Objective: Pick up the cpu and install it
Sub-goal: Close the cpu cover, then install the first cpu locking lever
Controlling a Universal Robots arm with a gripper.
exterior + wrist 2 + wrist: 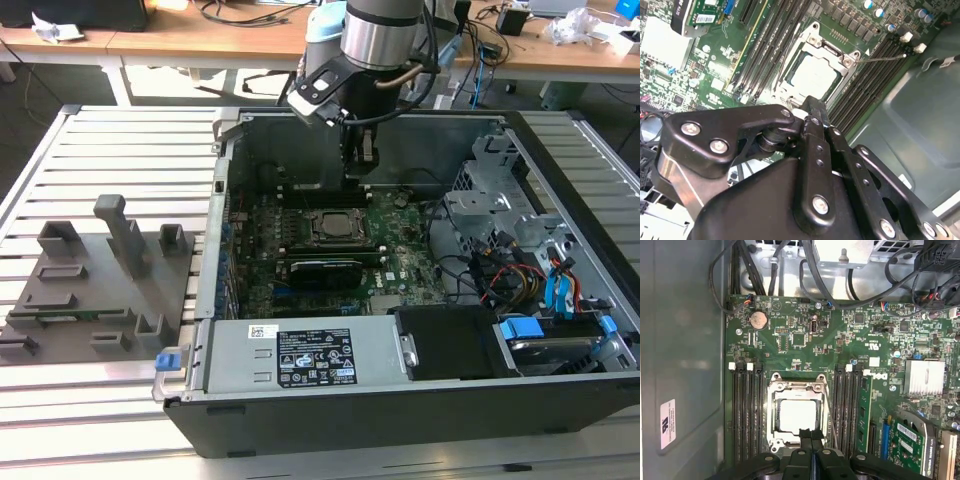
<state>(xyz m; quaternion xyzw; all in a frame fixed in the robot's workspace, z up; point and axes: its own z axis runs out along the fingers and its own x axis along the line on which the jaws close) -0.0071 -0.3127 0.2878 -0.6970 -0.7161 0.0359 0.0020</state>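
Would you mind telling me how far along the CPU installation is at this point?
Done: the cpu lies in the motherboard socket, square to its frame. In hand: nothing; the gripper is shut and empty, hanging over the cpu's edge. Left: I cannot tell whether the socket is latched.

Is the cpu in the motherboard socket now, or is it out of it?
In. In both wrist views the cpu lies flat inside the metal frame of the socket; the gripper hangs above its edge.
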